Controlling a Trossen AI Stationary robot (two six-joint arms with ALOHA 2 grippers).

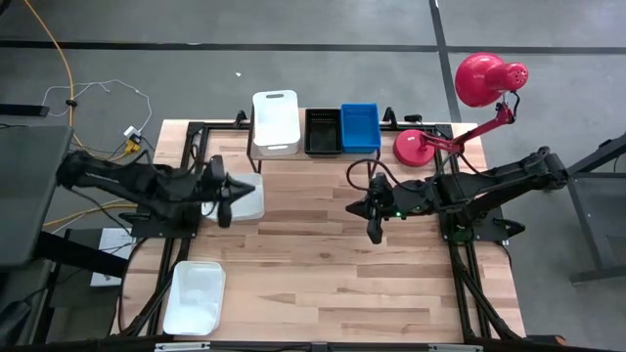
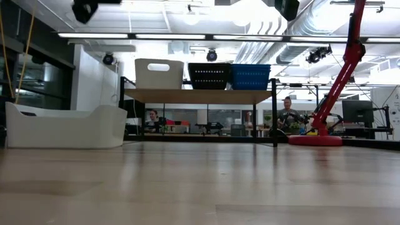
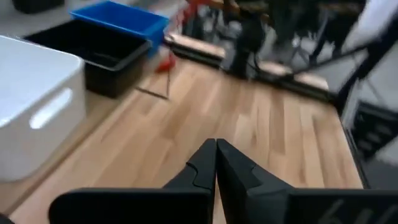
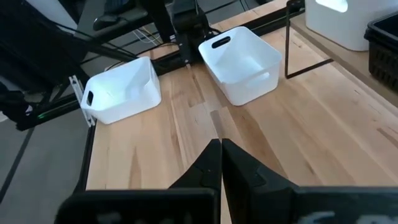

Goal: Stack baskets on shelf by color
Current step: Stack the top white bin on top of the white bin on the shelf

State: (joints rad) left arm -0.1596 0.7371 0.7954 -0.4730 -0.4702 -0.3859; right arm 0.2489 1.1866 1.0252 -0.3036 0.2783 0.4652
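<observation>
High view, surface: from above, the pale wood plank surface (image 1: 323,254) sits on a black frame over a grey floor, with an orange cable and white wires off its left far corner.
High view, shelf: the shelf (image 1: 318,147) runs along the far edge and carries a white basket (image 1: 276,122), a black basket (image 1: 323,131) and a blue basket (image 1: 360,127) side by side.
High view, loose baskets: a second white basket (image 1: 246,196) lies just beside the left pincer (image 1: 226,189); a third white basket (image 1: 195,297) rests at the near left corner.
High view, right side: the right pincer (image 1: 375,208) hangs over bare wood mid-surface; a red desk lamp (image 1: 460,108) stands at the far right corner.
Low view, room: the shelf's thin black legs stand on the wood, a white basket sits at left, and ceiling strip lights, ducts and desks with a seated person (image 2: 287,112) fill the background.
Left wrist view, pincer: its fingers (image 3: 202,168) are pressed together, clenched on nothing, facing across bare wood, with the three shelved baskets off to the left.
Right wrist view, pincer: its fingers (image 4: 211,165) are likewise clenched and empty, with the two loose white baskets beyond.
</observation>
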